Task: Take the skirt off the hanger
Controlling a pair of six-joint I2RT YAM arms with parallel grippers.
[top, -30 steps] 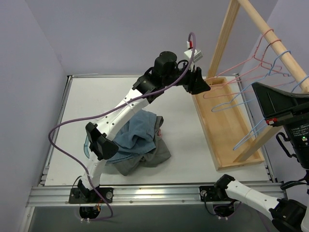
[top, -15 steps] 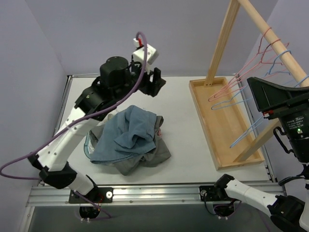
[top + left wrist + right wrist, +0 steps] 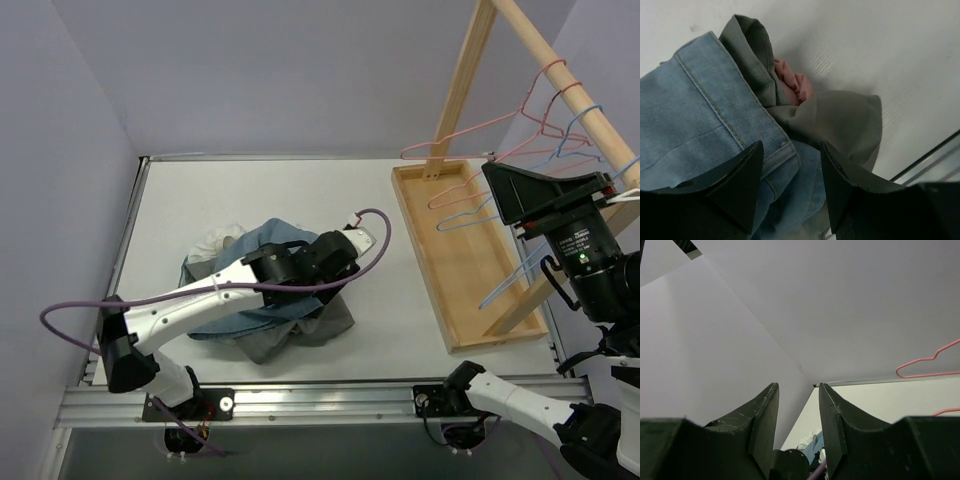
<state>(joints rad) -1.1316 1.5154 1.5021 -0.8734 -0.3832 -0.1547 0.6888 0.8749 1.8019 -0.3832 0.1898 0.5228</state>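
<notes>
My left end effector (image 3: 791, 146) hangs parted and empty just above the heaped denim skirt (image 3: 690, 115), so I'd rise straight up, fingers apart, to avoid snagging its hem.

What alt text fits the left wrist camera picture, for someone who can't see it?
Two dark fingers, spread apart and gripping nothing, hang over a heap of clothes on a white table. A blue denim garment overlaps a grey-green garment, with pink fabric peeking out between them.

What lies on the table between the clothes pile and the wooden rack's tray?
Nothing: in the top view, bare tabletop separates the clothes pile from the tray.
</notes>
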